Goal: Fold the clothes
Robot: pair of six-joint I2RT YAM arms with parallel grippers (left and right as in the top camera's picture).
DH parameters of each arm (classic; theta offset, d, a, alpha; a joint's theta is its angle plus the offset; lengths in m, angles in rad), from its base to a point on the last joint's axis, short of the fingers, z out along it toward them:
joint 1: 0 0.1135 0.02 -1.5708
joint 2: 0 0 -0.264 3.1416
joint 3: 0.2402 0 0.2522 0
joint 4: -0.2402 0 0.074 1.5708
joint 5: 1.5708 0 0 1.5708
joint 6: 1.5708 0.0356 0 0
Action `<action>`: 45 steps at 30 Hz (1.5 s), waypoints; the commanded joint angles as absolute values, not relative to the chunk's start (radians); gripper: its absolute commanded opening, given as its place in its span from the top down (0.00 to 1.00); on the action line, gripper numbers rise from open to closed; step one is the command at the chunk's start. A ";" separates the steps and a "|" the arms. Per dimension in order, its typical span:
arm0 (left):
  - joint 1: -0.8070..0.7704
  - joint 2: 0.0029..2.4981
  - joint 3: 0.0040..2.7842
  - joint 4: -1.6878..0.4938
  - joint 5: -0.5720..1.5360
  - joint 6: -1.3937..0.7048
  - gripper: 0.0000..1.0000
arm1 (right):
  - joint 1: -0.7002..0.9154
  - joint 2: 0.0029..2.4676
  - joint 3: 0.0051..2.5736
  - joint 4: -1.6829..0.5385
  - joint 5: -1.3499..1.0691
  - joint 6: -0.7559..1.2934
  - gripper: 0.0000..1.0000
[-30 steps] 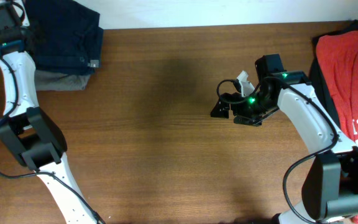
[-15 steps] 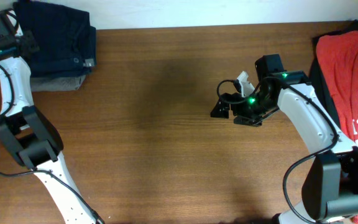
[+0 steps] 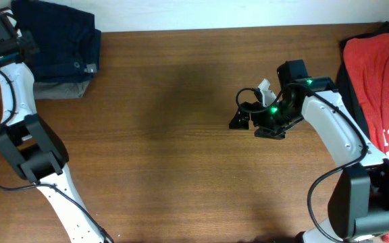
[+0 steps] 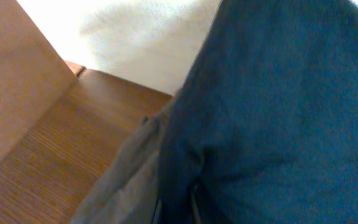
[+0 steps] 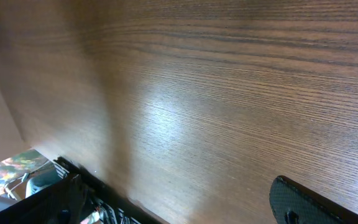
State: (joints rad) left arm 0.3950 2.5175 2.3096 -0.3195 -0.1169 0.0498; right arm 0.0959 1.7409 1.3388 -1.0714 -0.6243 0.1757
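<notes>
Far left corner: the left gripper (image 3: 24, 46) sits at the edge of folded navy shorts (image 3: 63, 37), soft matte cloth stacked on grey shorts (image 3: 63, 89). Whether it grips them cannot be told. This looks like setting the fold down; next would be a clean release. Mid-right, the right gripper (image 3: 243, 115) gapes empty over the glossy wood table (image 3: 167, 135). Far right lies a red shirt (image 3: 377, 74).

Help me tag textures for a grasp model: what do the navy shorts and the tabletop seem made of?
Navy shorts: matte woven cloth, perhaps cotton; soft folds, fine weave up close.
Tabletop: wood or wood-look laminate, satin finish; grain lines, soft glare.
</notes>
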 commanded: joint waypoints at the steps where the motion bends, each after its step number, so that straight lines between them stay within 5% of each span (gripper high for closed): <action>1: 0.425 2.525 2.344 -0.286 -0.155 0.062 0.83 | 0.097 1.742 1.340 -1.076 -0.616 0.173 0.01; 9: 0.437 2.570 2.344 -0.273 -0.155 0.062 0.51 | 0.097 1.742 1.340 -1.077 -0.617 0.173 0.01; 45: 0.485 2.594 2.358 -0.730 0.001 -0.026 0.51 | 0.097 1.742 1.340 -1.083 -0.616 0.161 0.01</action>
State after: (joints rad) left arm 0.4587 2.5767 2.3379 -0.7189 -0.0868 -0.0078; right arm 0.0959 1.7409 1.3388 -1.0786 -0.6243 0.1753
